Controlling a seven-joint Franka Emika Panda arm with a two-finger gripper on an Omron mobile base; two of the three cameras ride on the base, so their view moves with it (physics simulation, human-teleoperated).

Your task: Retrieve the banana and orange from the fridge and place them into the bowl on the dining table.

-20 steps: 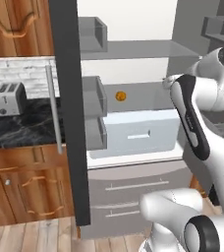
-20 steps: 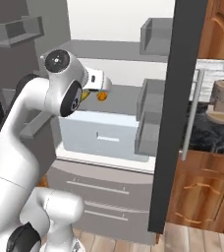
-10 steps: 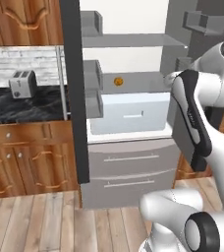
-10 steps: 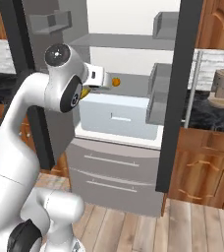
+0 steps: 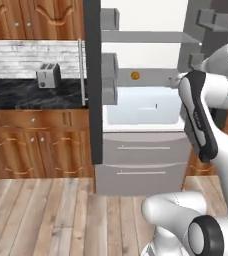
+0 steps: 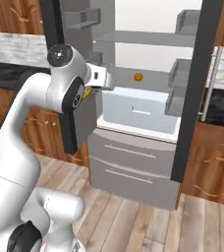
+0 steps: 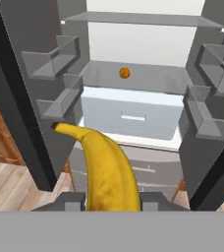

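Observation:
My gripper (image 7: 110, 203) is shut on the banana (image 7: 106, 165), a yellow fruit with a dark tip that points up and to the left in the hand view. In the right base view a bit of the banana (image 6: 88, 93) shows under the hand, out in front of the open fridge (image 6: 133, 157). The orange (image 7: 125, 73) lies on the grey shelf deep inside the fridge (image 7: 133, 115), above the pale drawer, well away from the gripper. The same orange (image 5: 135, 75) shows in the left base view. The bowl and the dining table are out of view.
Both fridge doors (image 5: 93, 90) stand wide open with grey door bins (image 7: 52, 66). Left of the fridge runs a black counter (image 5: 21, 95) with a toaster (image 5: 48, 75) over wooden cabinets. Wooden floor (image 5: 46, 215) spreads in front of the fridge.
The whole picture has shifted: the base has backed away from the fridge, so it looks smaller and more floor shows. The gripper stays shut on the banana.

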